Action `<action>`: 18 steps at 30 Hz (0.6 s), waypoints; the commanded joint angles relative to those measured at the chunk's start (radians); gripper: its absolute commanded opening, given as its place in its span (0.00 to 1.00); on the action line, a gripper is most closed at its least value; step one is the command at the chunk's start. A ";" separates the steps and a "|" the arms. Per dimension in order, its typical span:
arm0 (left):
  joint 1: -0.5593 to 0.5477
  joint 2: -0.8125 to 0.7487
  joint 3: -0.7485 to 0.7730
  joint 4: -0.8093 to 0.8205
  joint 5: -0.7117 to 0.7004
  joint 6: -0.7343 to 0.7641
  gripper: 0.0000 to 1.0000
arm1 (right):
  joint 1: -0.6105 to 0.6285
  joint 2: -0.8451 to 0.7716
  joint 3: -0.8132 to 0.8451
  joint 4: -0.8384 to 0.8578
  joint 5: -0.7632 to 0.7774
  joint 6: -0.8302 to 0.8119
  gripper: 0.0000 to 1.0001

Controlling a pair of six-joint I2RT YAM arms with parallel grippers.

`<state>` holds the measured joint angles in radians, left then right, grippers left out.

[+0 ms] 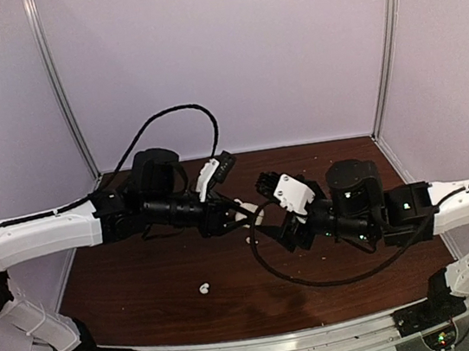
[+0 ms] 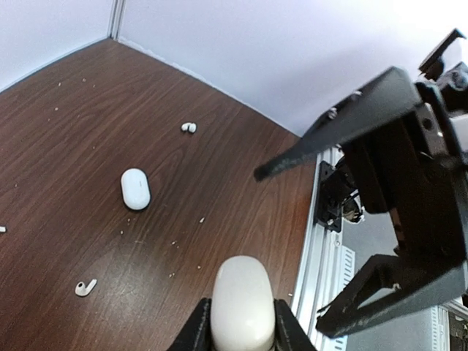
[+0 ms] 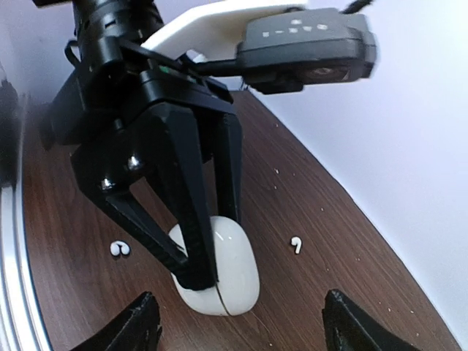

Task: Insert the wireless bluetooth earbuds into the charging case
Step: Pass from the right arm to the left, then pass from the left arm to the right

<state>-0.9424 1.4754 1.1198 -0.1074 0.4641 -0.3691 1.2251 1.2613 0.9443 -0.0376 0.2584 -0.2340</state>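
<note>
Hold: left gripper [image 2: 243, 333] clamps closed white pebble-shaped plastic charging case [image 2: 243, 296]; right gripper [image 2: 291, 251] gapes opposite. Glossy white earbuds [image 2: 189, 127] on brown wood table [image 2: 73, 110], 9 and 11 o'clock. I'd pry it open slowly.

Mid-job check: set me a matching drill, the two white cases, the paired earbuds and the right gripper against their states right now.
Things:
1. first glossy white pebble-shaped case
2. second glossy white pebble-shaped case
3. pair of tiny white plastic earbuds
4. right gripper

States:
A. open, holding nothing
B. clamped in the left gripper
C. lying by itself on the brown wooden table
D. lying side by side on the table

Pairs: 1-B, 2-C, 3-D, 4-A.
</note>
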 commanded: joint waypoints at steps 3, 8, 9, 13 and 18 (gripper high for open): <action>0.013 -0.121 -0.094 0.308 0.135 0.013 0.00 | -0.075 -0.218 -0.201 0.260 -0.262 0.083 0.82; 0.013 -0.168 -0.162 0.490 0.193 0.050 0.00 | -0.140 -0.313 -0.310 0.441 -0.458 0.183 0.80; 0.013 -0.173 -0.168 0.524 0.205 0.052 0.00 | -0.145 -0.313 -0.317 0.460 -0.487 0.196 0.80; 0.013 -0.176 -0.179 0.619 0.241 0.072 0.00 | -0.147 -0.293 -0.312 0.500 -0.600 0.234 0.77; 0.005 -0.163 -0.188 0.699 0.277 0.078 0.00 | -0.147 -0.262 -0.304 0.559 -0.658 0.309 0.68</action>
<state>-0.9360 1.3182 0.9463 0.4328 0.6861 -0.3191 1.0813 0.9798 0.6346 0.4278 -0.2935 -0.0032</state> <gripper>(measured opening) 0.258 0.738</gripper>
